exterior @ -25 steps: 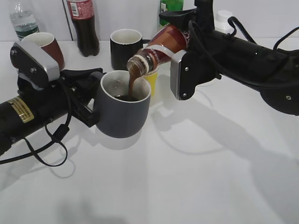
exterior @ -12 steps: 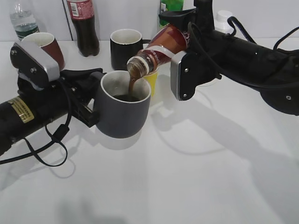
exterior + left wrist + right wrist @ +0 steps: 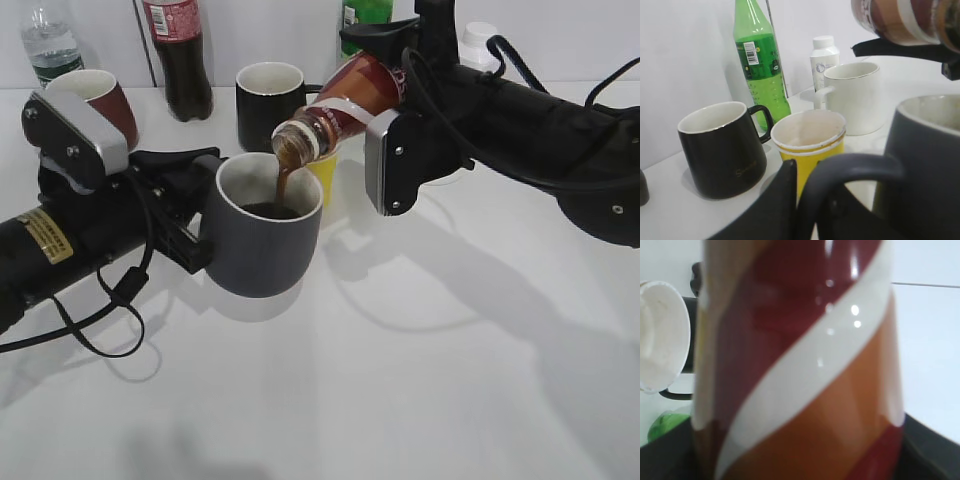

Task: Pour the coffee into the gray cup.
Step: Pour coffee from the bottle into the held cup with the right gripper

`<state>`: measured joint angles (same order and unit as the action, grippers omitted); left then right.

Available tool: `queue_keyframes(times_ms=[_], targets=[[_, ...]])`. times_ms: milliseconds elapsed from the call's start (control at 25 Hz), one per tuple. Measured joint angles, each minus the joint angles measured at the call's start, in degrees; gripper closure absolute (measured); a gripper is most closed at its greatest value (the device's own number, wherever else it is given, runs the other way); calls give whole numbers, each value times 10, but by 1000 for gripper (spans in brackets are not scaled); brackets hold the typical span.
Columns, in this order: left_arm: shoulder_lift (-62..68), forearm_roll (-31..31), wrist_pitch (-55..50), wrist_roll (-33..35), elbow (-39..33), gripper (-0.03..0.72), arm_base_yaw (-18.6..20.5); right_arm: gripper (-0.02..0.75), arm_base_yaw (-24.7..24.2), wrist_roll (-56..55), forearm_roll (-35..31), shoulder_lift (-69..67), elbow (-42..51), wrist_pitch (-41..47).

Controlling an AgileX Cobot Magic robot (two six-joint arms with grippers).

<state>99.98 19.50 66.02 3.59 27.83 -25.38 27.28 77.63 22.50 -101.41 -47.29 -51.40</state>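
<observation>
Your right gripper [image 3: 385,60] is clamping its wide-set fingers on the tilted coffee bottle [image 3: 345,100], which is sending a brown stream into the gray cup [image 3: 262,235], while your left gripper [image 3: 195,215] is pinching the cup's handle [image 3: 850,172] with nearly closed fingers above the table [image 3: 400,380].

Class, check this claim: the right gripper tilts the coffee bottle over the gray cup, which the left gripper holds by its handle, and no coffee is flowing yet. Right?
Wrong on the flow. In the exterior view a brown stream runs from the coffee bottle into the gray cup. The rest stands.
</observation>
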Motion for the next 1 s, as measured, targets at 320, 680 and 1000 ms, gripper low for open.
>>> queue_keyframes(times_ms=[320, 680, 1000], targets=[[0, 0, -1, 0, 0, 605, 0, 209, 0, 0, 0, 0, 0, 0], [0, 0, -1, 0, 0, 605, 0, 209, 0, 1, -1, 0, 0, 0], [0, 0, -1, 0, 0, 605, 0, 209, 0, 7, -1, 0, 0, 0]])
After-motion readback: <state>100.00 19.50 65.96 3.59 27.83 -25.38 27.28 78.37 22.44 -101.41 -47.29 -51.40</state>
